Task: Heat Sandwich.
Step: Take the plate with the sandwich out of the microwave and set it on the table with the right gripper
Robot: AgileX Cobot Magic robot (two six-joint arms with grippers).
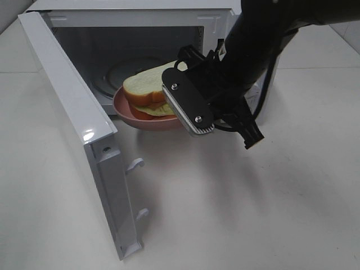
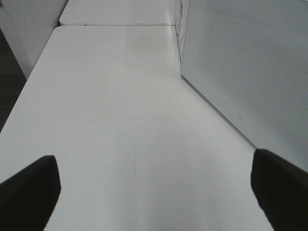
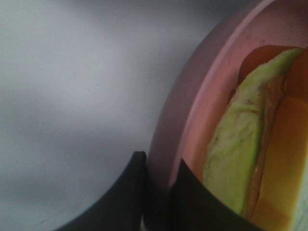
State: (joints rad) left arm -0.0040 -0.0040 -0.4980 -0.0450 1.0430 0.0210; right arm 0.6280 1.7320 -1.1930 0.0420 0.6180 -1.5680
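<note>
The sandwich (image 1: 147, 84), white bread with tan crust and yellow-green filling, lies on a round pink plate (image 1: 126, 112). The plate sits at the mouth of the open microwave (image 1: 135, 17), partly inside the cavity. My right gripper (image 1: 179, 107) is shut on the plate's right rim. In the right wrist view its fingers (image 3: 120, 192) pinch the pink rim (image 3: 192, 96), with the green filling (image 3: 240, 144) just beyond. My left gripper (image 2: 154, 192) is open and empty over the bare table; it is out of the exterior high view.
The microwave door (image 1: 73, 124) is swung wide open toward the front left, with its latch hooks (image 1: 136, 164) sticking out. A glass turntable (image 1: 121, 70) lies inside the cavity. A white perforated microwave panel (image 2: 240, 62) stands beside the left gripper. The white table (image 1: 253, 214) spreads in front.
</note>
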